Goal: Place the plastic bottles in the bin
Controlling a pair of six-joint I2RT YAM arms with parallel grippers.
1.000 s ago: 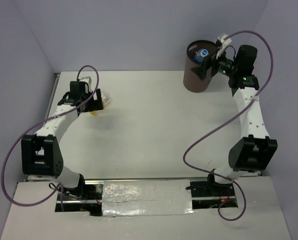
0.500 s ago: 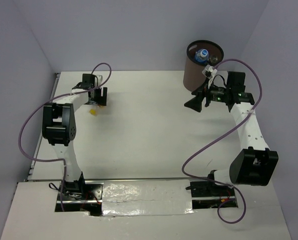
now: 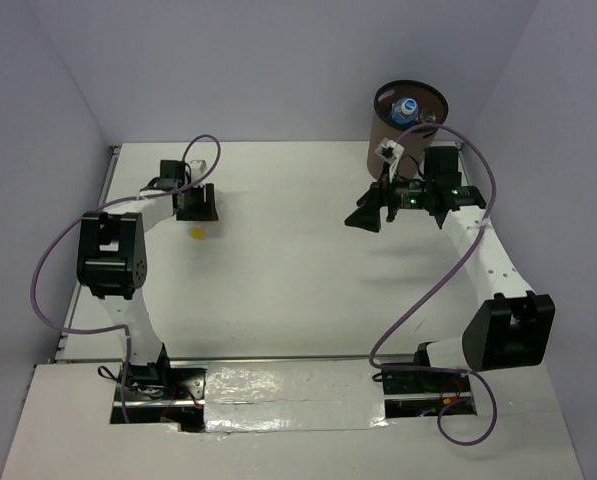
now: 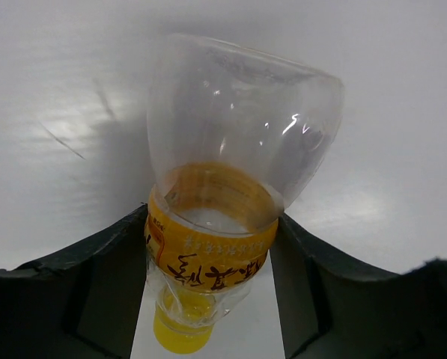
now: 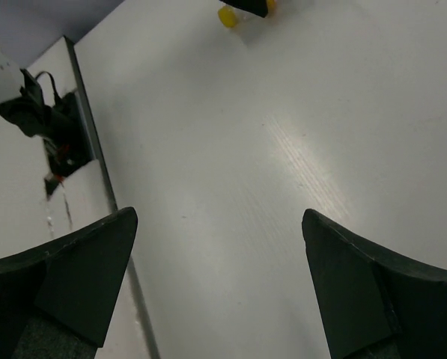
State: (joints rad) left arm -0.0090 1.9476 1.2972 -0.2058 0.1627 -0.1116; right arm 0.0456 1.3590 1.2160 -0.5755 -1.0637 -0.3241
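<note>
Plainly the job is well along but not done: the bin (image 3: 380,160) stands at about 1 o'clock on the table (image 3: 278,290), and a blue-capped bottle (image 3: 408,107) lies inside it near the rim, with something pale beside it that is too small to name. How many bottles are in there in all cannot be told from above. The only bottle seen outside the bin is the yellow-capped bottle (image 4: 238,127), far across the table at about 10 o'clock, its cap showing as a yellow spot just at 6 o'clock of the left gripper (image 3: 195,205). In the left wrist view the fingers press on either side of its orange label band, clear body toward the camera and cap pointing away, so the left gripper looks closed on it at a wide opening. Whether the bottle is lifted or resting on the table cannot be told. The right gripper (image 3: 366,217) hangs at about 7 o'clock of the bin, spread wide, holding nothing and touching nothing. What remains, by my reading, is carrying that one bottle over to the bin and dropping it in.
</note>
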